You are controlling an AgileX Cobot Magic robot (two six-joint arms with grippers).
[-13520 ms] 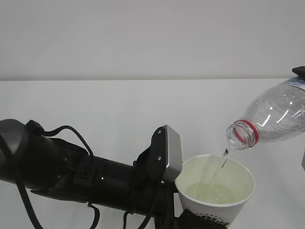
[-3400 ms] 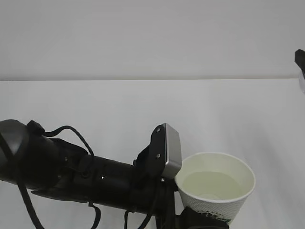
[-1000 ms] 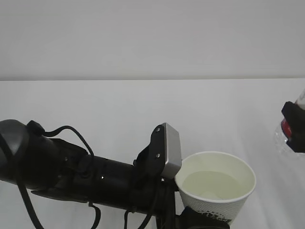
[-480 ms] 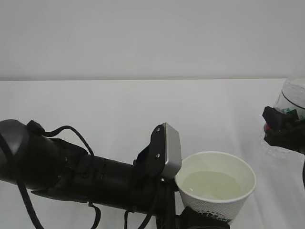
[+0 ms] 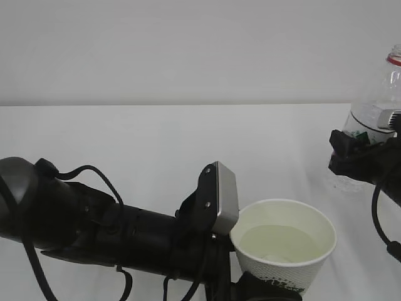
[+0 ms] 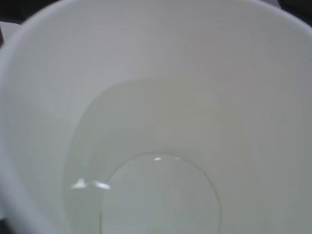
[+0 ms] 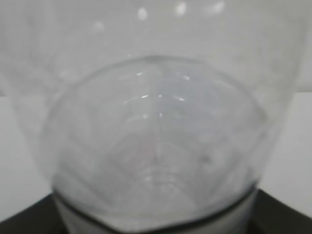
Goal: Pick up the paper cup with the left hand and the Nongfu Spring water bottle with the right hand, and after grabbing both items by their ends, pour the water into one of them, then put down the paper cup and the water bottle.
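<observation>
The white paper cup (image 5: 276, 269) is at the lower right of the exterior view. It is held from below by my left gripper (image 5: 266, 291), which is shut on its base. Pale greenish water (image 5: 282, 241) lies in it. In the left wrist view the paper cup's inside (image 6: 146, 48) and the water (image 6: 161, 195) fill the frame. The Nongfu Spring water bottle (image 5: 379, 106) stands upright at the right edge, red neck ring on top. My right gripper (image 5: 362, 160) is shut around its lower part. The right wrist view shows the bottle's clear body (image 7: 156, 136) above dark fingers (image 7: 285, 214).
My black left arm (image 5: 81, 229) with cables crosses the lower left, its grey wrist block (image 5: 222, 197) right beside the cup's rim. The white table (image 5: 188, 144) runs back to a white wall, with bare surface between cup and bottle.
The bottle and right gripper have come further in from the right edge, and more of the bottle shows, now upright with its neck up. The cup and left arm have not moved.
</observation>
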